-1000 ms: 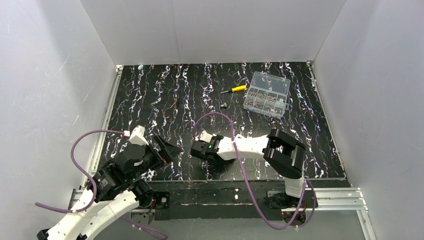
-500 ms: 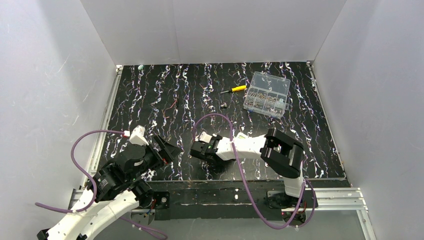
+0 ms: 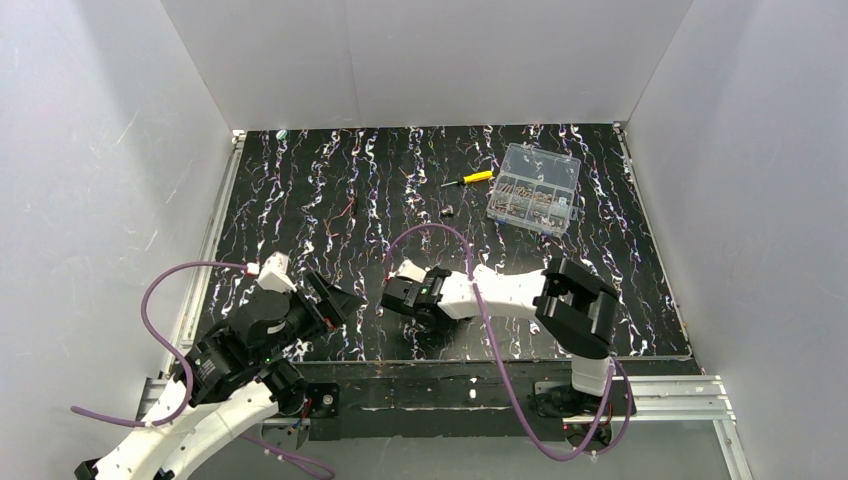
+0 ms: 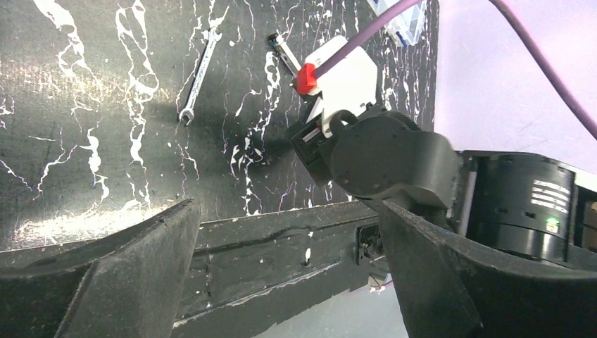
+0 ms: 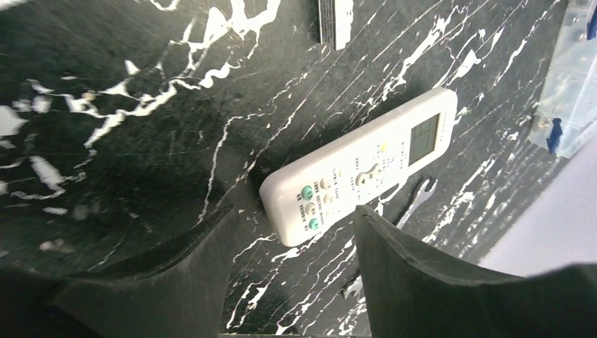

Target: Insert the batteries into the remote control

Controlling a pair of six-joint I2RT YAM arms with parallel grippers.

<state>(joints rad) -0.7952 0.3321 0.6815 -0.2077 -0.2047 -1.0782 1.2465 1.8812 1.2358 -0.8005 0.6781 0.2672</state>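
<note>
The black marbled desk (image 3: 300,180) carries everything, with the clear compartment box (image 3: 534,188) far off towards its back. My left pincer (image 4: 288,267) hangs wide and empty by the front edge. My right pincer (image 5: 293,218) stands apart, gripping nothing, its tips flanking the near end of the remote control (image 5: 366,162), which lies buttons-up on the desk. I see the batteries nowhere, so I judge loading is barely begun: compartment side hidden, cells unfound.
</note>
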